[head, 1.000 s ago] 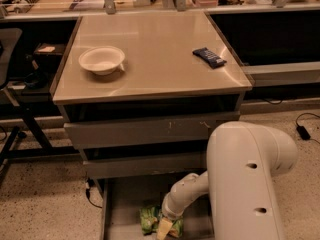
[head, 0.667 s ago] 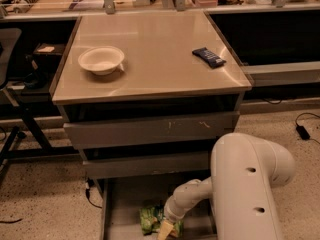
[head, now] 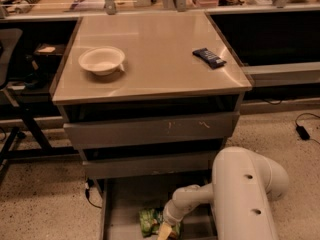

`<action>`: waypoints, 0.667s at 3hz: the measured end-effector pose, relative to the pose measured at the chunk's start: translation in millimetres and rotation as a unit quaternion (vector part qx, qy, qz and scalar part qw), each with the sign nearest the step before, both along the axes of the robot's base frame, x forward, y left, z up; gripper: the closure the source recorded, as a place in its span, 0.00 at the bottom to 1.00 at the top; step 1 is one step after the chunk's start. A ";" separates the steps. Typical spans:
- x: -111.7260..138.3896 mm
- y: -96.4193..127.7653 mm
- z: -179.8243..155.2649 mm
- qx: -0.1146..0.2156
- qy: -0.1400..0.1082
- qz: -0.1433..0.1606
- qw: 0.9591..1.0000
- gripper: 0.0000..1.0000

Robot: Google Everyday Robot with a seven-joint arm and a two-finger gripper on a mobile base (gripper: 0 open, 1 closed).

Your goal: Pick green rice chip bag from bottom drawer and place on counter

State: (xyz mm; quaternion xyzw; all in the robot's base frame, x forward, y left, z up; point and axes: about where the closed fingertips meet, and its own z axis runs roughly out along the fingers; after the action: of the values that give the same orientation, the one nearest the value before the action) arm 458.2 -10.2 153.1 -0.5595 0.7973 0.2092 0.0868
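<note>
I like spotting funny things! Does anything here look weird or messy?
Only small things: the bottom drawer hangs open with a crumpled green rice chip bag lying inside, and the gripper is right at it. Nothing looks spilled.

arm (head: 248,194): bulky cream-white shell, two dark holes | claw (head: 165,231): tan-tipped, down in bottom drawer (head: 131,200)

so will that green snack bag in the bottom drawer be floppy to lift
Probably floppy: the crinkly light-green snack bag looks creased, so it may sag. Likely light, so a nudge could slide it along the shallow grey metal bottom drawer. The hand is down in the drawer beside it.
</note>
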 end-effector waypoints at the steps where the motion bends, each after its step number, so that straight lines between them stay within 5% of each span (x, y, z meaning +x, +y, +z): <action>1: 0.1 0.0 0.2 0.000 0.000 0.000 1.000 0.00; 2: 11.5 5.4 32.7 0.010 -0.011 0.007 1.000 0.00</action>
State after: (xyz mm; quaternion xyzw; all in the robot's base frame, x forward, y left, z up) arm 469.7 -4.8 185.7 -0.5661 0.7904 0.2117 0.0996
